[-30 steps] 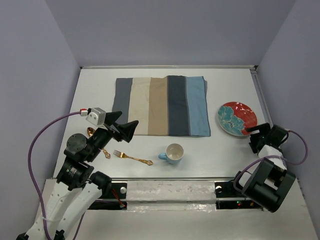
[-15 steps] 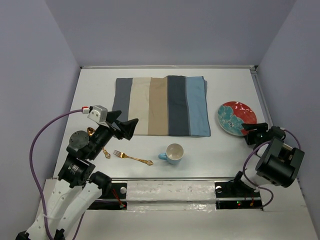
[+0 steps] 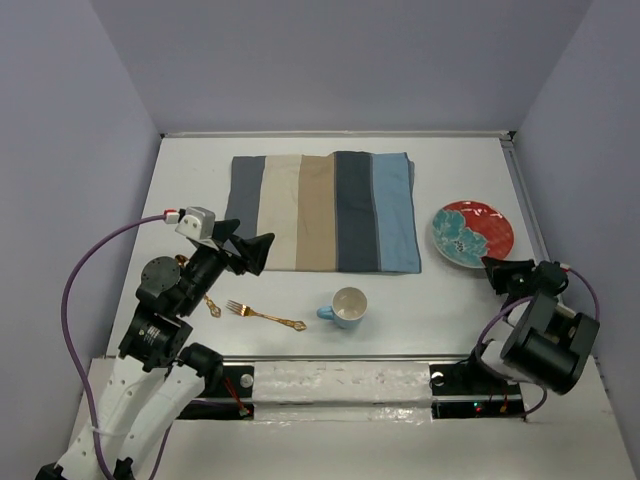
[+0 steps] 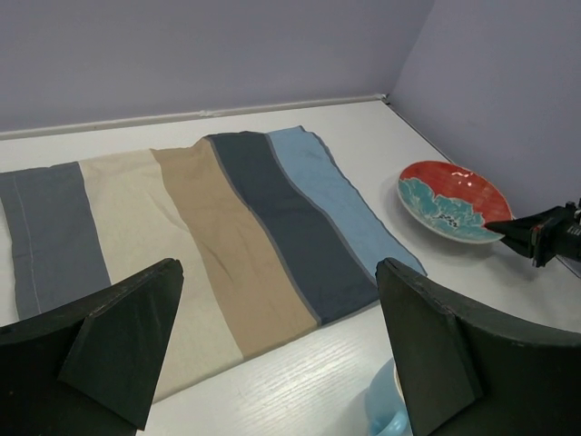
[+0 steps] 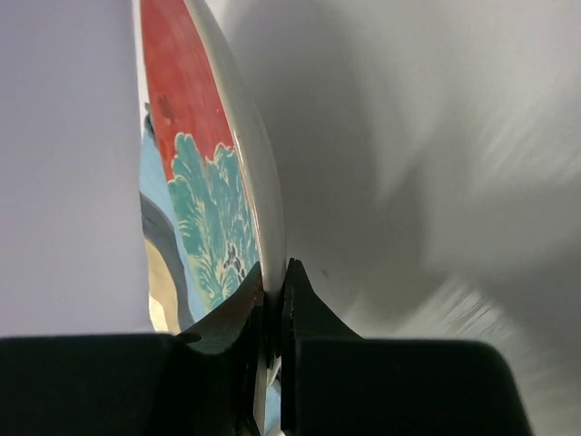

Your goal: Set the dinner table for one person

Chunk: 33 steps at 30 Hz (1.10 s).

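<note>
A red and teal plate lies at the right of the white dinner table. My right gripper is shut on its near rim; in the right wrist view the jaws pinch the plate edge. A light blue mug stands near the front middle. A gold fork lies left of the mug, and a gold spoon shows partly under my left arm. My left gripper hangs open above the table's left side, nothing between its fingers.
A striped cloth mat in grey, beige, tan, dark grey and blue lies flat at the back middle. Purple-grey walls close the table on three sides. A metal rail runs along the near edge between the arm bases.
My right gripper has closed onto the plate's near rim and the right arm has moved slightly forward. The plate has shifted slightly left. The left arm has barely moved.
</note>
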### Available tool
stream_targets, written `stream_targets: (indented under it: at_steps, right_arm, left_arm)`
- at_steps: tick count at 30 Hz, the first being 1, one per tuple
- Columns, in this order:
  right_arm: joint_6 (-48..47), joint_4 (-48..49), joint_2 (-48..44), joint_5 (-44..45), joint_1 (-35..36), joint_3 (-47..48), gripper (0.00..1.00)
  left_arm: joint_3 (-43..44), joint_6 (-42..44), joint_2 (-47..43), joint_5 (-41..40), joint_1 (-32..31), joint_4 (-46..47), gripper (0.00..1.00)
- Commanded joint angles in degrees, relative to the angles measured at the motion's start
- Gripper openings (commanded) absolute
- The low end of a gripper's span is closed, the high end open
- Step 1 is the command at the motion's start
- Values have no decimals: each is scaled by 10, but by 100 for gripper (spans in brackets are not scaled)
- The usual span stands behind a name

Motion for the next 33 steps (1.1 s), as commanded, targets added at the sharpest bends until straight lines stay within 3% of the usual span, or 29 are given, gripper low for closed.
stream_targets:
  at_steps: [1, 3, 6, 11, 14, 18, 23, 33]
  right_arm:
    - [6, -33, -176, -23, 25, 52, 0]
    - [-17, -104, -236, -7, 74, 110, 0]
    - [-20, -120, -232, -15, 144, 181, 0]
    - [-23, -89, -114, 40, 370, 296, 0]
    - [-22, -67, -6, 44, 469, 361, 0]
    - [-26, -71, 119, 47, 545, 497, 0]
    - [-18, -82, 235, 32, 584, 593, 0]
    - [8, -69, 352, 8, 608, 637, 0]
  left_arm:
    - [-4, 6, 1, 3, 9, 24, 99]
    - [-5, 5, -1, -4, 11, 24, 99]
    - [-5, 4, -5, -6, 14, 24, 99]
    - [-6, 3, -8, -9, 20, 24, 99]
    - [-6, 4, -9, -10, 24, 24, 99]
    - [-6, 6, -12, -17, 25, 22, 99]
    - [-6, 8, -8, -16, 26, 22, 99]
    - [-6, 8, -2, -14, 29, 22, 99]
